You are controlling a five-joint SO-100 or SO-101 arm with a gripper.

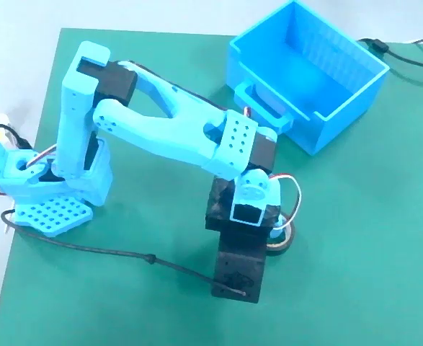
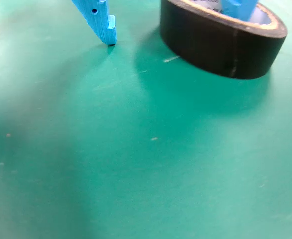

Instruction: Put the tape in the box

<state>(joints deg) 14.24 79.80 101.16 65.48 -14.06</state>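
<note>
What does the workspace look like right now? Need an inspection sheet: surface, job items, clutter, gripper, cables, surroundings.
Surface: green mat, a few small specks in the wrist view.
Tape: black roll lying flat on the mat, mostly hidden under the gripper in the fixed view.
Box: blue bin at the mat's far edge, nothing seen inside, handle facing the arm.
Clutter: nothing seen.
Gripper: gripper open, one finger touching the mat outside the roll, the other inside the core.
Cables: black cable across the mat; another behind the box.
Surroundings: pale tabletop around the mat.

tape (image 2: 220, 47) on mat (image 2: 136, 159), box (image 1: 308, 72) well apart
</note>
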